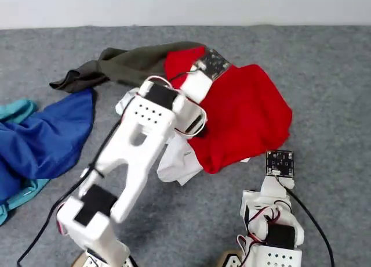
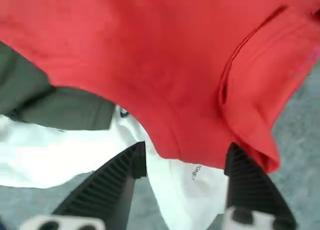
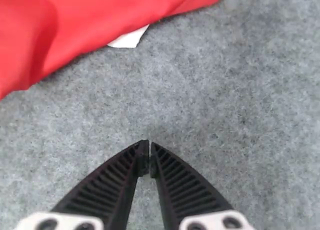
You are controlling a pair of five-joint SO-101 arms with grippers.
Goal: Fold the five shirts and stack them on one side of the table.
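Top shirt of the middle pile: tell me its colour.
Red. The shirt shows best in the high view.

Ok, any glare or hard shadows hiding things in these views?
High view: even light, no glare, soft shade under the left arm. Left wrist view: dark creases in the red shirt, white shirt bright by the open left gripper. Right wrist view: no glare on the grey table below the shut right gripper.

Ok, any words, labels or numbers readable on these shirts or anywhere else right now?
Small dark print on the white shirt, just past the hem of the red shirt: too small and tilted to read.
No other text can be made out.
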